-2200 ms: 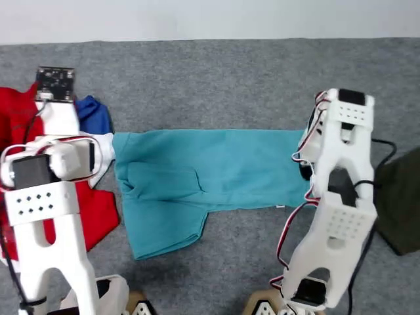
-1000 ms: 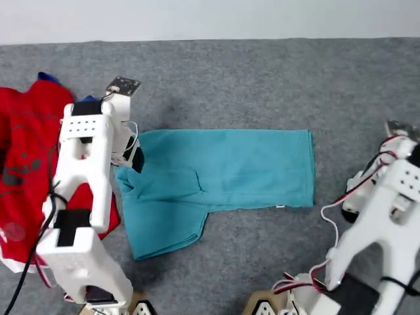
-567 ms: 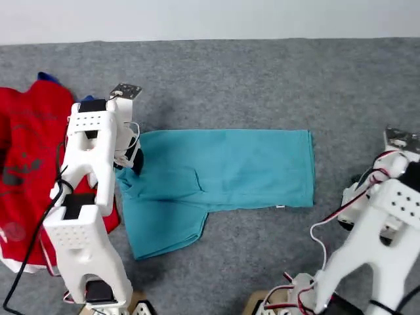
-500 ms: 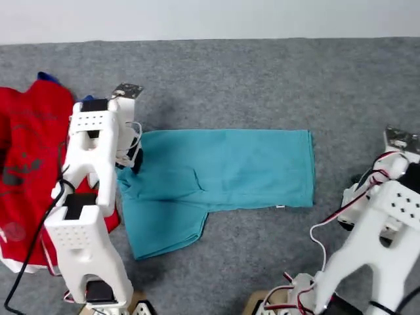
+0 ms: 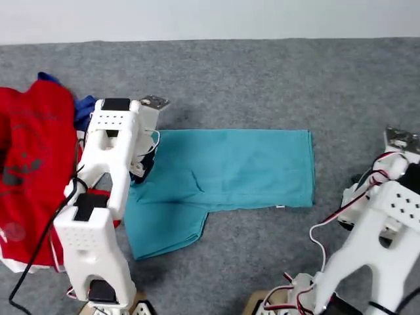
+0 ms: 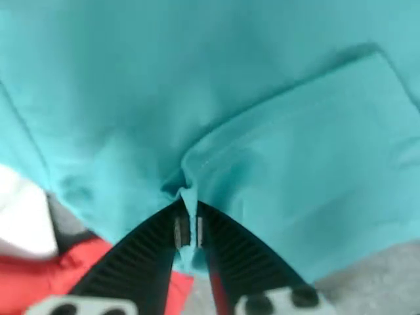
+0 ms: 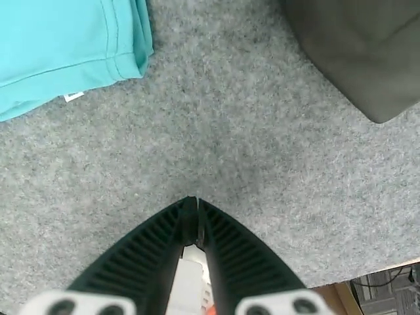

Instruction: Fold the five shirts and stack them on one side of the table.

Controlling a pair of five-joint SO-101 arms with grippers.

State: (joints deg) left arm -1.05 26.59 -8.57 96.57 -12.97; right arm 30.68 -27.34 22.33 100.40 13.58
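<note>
Grey felt table (image 5: 236, 72) spans the whole high view.

Teal shirt (image 5: 243, 167): laid flat at table centre, long axis running L–R, one sleeve section hanging off the near-left corner. Far and right edges straight; cloth wrinkled and bunched at the left end.

Red shirt (image 5: 33, 151): crumpled heap at far left of table, touching the teal shirt's left end, partly under the left arm (image 5: 105, 177).

Right arm (image 5: 380, 230): near-right corner, well apart from the teal shirt.

Dark olive shirt (image 7: 354, 46): folded, on felt near the right arm; sep. from the teal hem by bare felt.

Blue shirt (image 5: 84, 108): small bit poking out behind the red heap, beside the left arm.

Left gripper (image 6: 188, 226): at the teal shirt's left end, jaws clamped on a raised pinch of teal cloth.

Right gripper (image 7: 192, 220): jaws closed together, nothing between them, over bare felt.

White tag (image 7: 73, 96): at the teal shirt's near-right hem corner.
</note>
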